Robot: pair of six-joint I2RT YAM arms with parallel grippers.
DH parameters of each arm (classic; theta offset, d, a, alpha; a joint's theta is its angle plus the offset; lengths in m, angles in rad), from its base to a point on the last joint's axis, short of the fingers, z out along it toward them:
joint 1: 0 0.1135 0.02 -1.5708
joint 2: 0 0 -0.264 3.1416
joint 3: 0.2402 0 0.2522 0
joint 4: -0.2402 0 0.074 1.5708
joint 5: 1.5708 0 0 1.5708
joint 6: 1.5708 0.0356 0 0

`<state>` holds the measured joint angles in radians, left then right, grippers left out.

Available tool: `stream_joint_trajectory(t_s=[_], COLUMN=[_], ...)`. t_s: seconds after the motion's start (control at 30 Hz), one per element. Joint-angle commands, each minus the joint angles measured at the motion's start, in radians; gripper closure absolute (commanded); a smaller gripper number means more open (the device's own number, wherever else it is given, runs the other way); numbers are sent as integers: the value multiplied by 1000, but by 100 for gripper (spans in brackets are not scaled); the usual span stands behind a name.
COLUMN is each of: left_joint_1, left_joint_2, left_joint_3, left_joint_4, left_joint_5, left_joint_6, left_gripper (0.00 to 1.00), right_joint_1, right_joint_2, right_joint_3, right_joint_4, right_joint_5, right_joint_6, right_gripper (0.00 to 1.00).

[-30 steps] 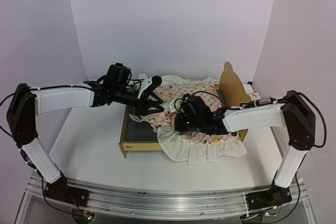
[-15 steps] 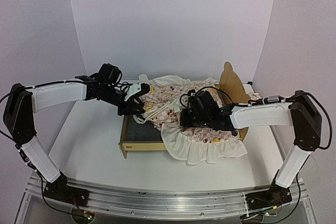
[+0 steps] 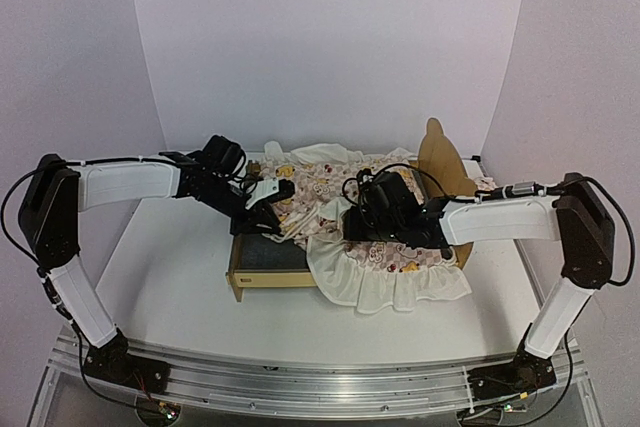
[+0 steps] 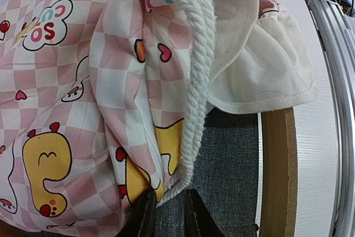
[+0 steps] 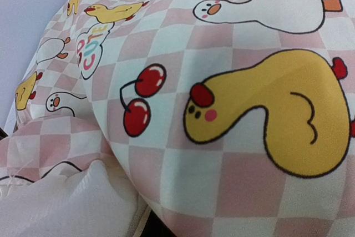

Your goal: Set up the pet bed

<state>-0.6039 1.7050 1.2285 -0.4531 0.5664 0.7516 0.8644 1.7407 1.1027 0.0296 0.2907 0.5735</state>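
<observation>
Since a second ago the left arm (image 3: 125,184) has dropped lower and drawn back a little toward the open end of the pet bed (image 3: 262,275), bringing the left gripper (image 3: 262,209) down to the bunched fabric, while the right arm (image 3: 500,219) has drawn its wrist slightly toward the headboard (image 3: 442,162). On the white table (image 3: 170,277) the pet bed sits in the middle, between the two arms, with its eared headboard upright at the right end. The pink checked duck quilt (image 3: 385,282) is heaped over most of the bed, and its cream ruffle spills over the near rail onto the table. A patch of the grey base (image 4: 230,159) shows at the left end. The right gripper (image 3: 365,225) is pressed into the middle of the quilt with its jaws together (whether cloth is caught between them cannot be told). In the left wrist view, that gripper's dark fingers (image 4: 145,217) stand close on either side of the lower end of a twisted white cord (image 4: 195,98) running along the quilt's folded edge. Whether they are already pinching it cannot be told.
</observation>
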Motion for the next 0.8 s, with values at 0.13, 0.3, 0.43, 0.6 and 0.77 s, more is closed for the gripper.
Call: stream_joint_trajectory(t_s=[0.13,0.3,0.43,0.6,0.77], left_joint_1=[-9,-45,-48,-61,-65], left_joint_2=[-176,-162,-117,-64,-35], left_joint_3=[-146,-215,-213,-198,-188], left_joint_4=[73,159,273,349,395], left_joint_5=[59,-25,-86,-117,-156], left_joint_6=[-33,-73,-106,-122,-124], left_gripper=[73,71,65,64,68], right_joint_1=[-6,-6,-7,-7,-6], right_joint_2=[-41,-32,-25,-24,-31], right_joint_3=[13,29,40,37,40], right_joint_4=[11,11,11,12,12], right_joint_5=[10,0,-10,-7,-12], right_joint_6=[-19,-26,-30,-25,-39], right_gripper=[100,100,100,100,100])
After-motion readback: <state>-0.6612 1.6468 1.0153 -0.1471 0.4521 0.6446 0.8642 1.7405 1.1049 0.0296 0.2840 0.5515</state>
